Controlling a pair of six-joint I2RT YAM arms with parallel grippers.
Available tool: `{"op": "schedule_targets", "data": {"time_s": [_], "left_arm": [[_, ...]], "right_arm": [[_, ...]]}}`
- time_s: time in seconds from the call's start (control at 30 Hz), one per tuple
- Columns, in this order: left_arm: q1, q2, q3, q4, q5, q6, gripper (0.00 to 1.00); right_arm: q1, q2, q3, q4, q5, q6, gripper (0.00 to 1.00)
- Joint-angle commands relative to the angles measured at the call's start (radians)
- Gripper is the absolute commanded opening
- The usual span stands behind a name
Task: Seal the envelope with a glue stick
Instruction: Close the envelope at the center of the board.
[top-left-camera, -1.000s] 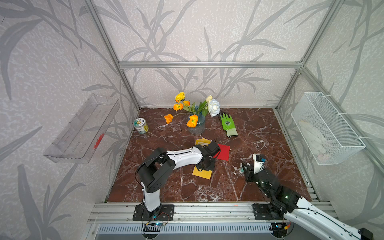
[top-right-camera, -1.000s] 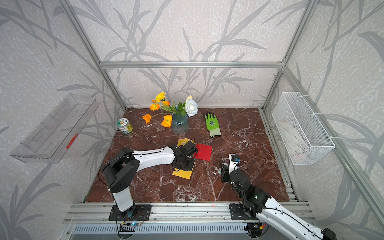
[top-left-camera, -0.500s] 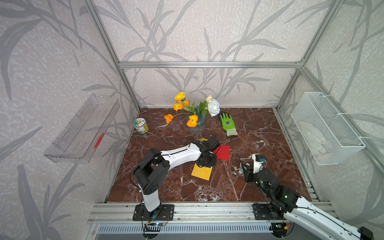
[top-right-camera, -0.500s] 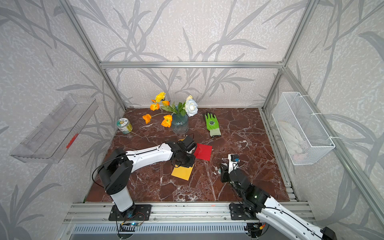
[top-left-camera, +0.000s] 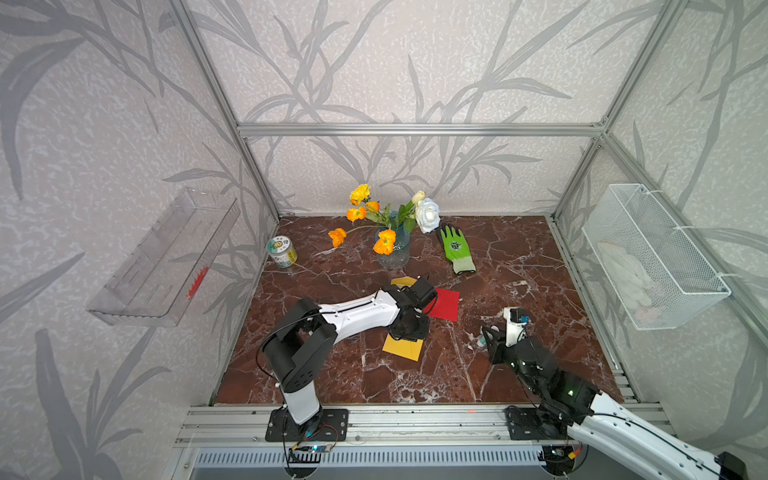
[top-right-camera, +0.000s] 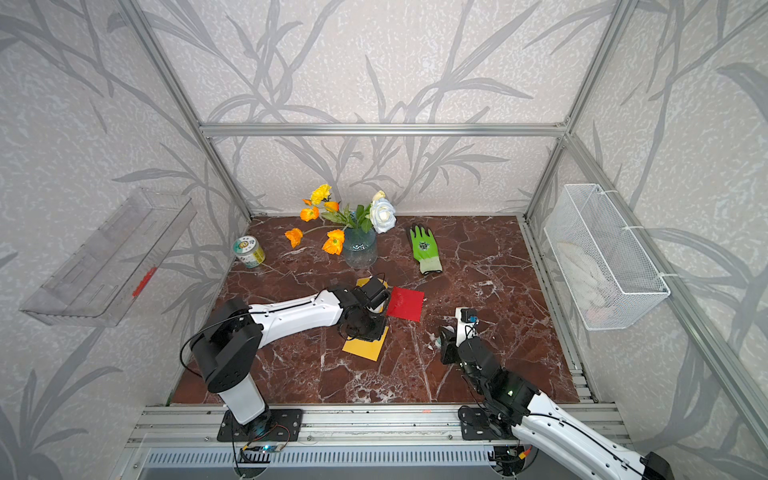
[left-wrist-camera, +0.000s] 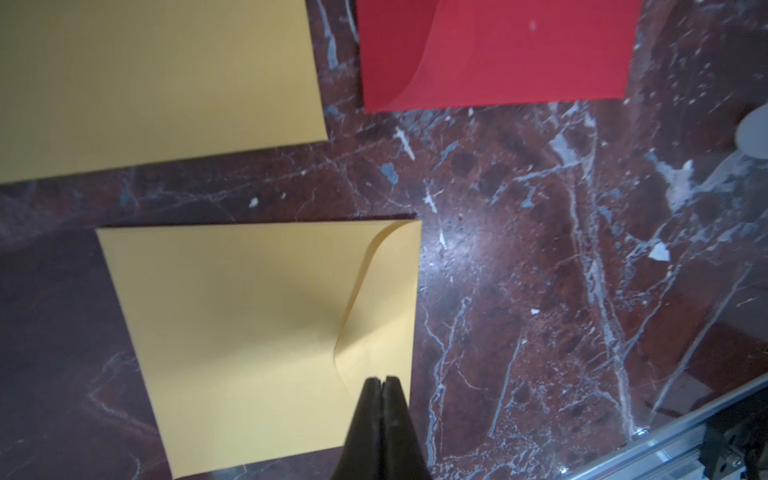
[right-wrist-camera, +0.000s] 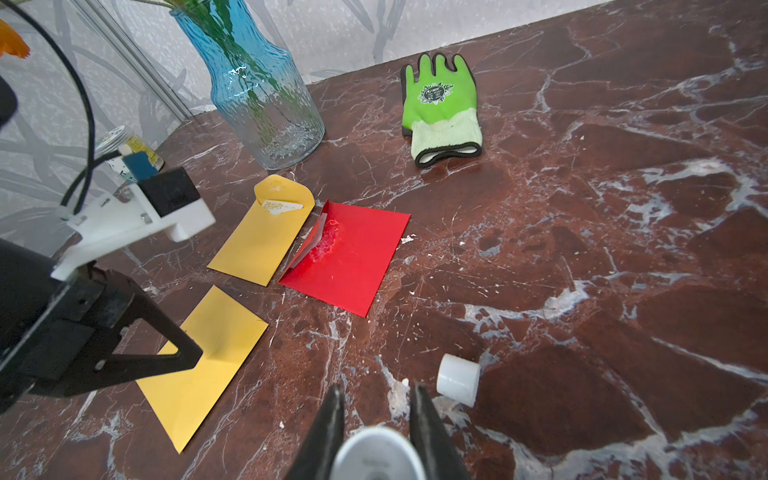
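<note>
Pressing its black fingertips tight together, the left end effector (left-wrist-camera: 380, 386) rests on a yellow paper envelope (left-wrist-camera: 257, 332), right at the curved edge of its folded flap. That envelope lies flat on the red-brown marble desk (top-left-camera: 519, 270), on the robot's side of the blue ribbed glass vase (top-left-camera: 392, 253).

The right end effector (right-wrist-camera: 376, 395) pinches the white plastic glue stick (right-wrist-camera: 376, 455) between its two fingers, low over the desk and well apart from the vase. A loose white plastic cap (right-wrist-camera: 457, 379) lies on its side just beside those fingers.

From the right wrist I can see a second yellow envelope (right-wrist-camera: 266, 237) between the vase and the first one. Its flap is open and a white card shows inside. Close by its side lies a red paper envelope (right-wrist-camera: 353, 257) with a white smear by its flap. In both top views the left arm hides most of that second envelope, but a teal band on the glue stick shows there; the wrist view gives only its round white end.

Since a second ago the right arm has kept its place. The left wrist has shifted slightly over the first envelope, which has slid slightly toward the robot and to the left.
</note>
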Motion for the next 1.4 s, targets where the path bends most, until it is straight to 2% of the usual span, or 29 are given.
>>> {"op": "schedule_targets", "data": {"time_s": [0.0,0.37,0.63,0.97,1.37], "left_arm": [[-0.009,0.002,-0.016,0.008,-0.007,-0.015,0.0],[-0.012,0.084,-0.017,0.02,-0.014,-0.004,0.0],[-0.029,0.134,-0.033,-0.019,-0.09,-0.011,0.0],[-0.03,0.207,0.047,-0.036,-0.178,-0.007,0.0],[-0.03,0.271,0.1,-0.07,-0.192,0.015,0.01]], "right_arm": [[-0.004,0.013,0.021,0.034,-0.005,0.003,0.0],[-0.003,0.019,0.026,0.038,-0.003,-0.003,0.0],[-0.004,0.019,0.026,0.044,0.001,-0.005,0.0],[-0.004,0.023,0.03,0.042,0.001,-0.005,0.0],[-0.004,0.012,0.025,0.028,0.004,-0.005,0.0]]}}
